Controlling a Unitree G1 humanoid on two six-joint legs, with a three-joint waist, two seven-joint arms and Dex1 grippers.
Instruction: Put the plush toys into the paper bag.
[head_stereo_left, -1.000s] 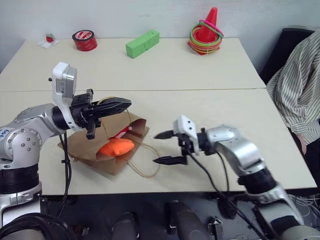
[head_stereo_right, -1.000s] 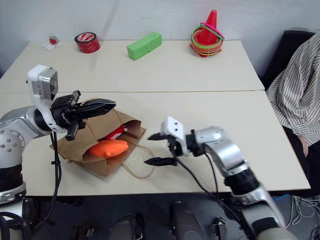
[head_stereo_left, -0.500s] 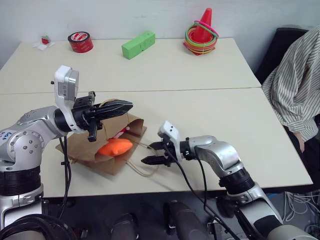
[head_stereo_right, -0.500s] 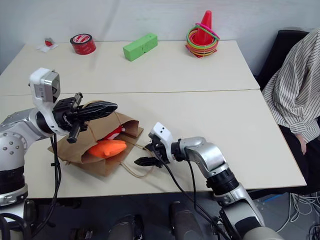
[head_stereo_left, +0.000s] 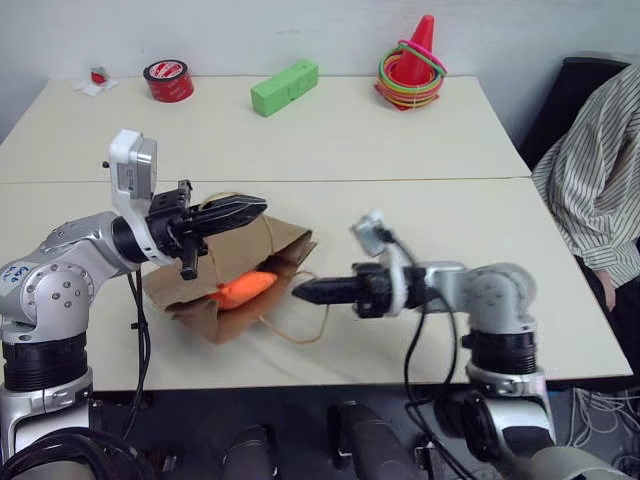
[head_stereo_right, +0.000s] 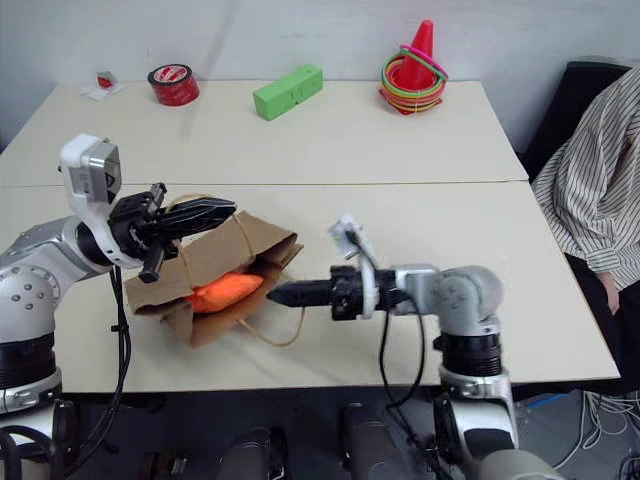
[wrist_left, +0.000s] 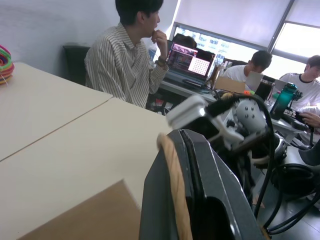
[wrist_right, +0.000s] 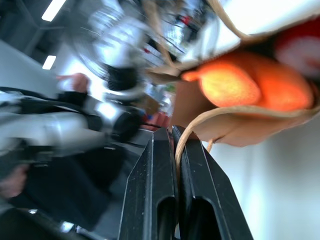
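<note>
The brown paper bag (head_stereo_left: 210, 262) lies tilted on the table with its mouth raised toward my right. The orange plush toy (head_stereo_left: 246, 289) sits inside the mouth, and the red plush toy (wrist_right: 300, 44) shows deeper in behind the orange one (wrist_right: 250, 82). Above the bag, my left gripper (head_stereo_left: 258, 206) is shut on the bag's upper cord handle (wrist_left: 172, 175). My right gripper (head_stereo_left: 298, 292) points level at the bag's mouth and is shut on the lower cord handle (wrist_right: 186, 134), which runs between its fingers.
At the table's far side stand a red tape roll (head_stereo_left: 168, 80), a green block (head_stereo_left: 285, 87) and a cone with coloured rings (head_stereo_left: 412, 68). A person in a striped shirt (head_stereo_left: 598, 170) sits at the right edge.
My right gripper went from open to shut on the lower handle, rolled and rose. The bag's mouth lifted with it. My left gripper kept its hold in place.
</note>
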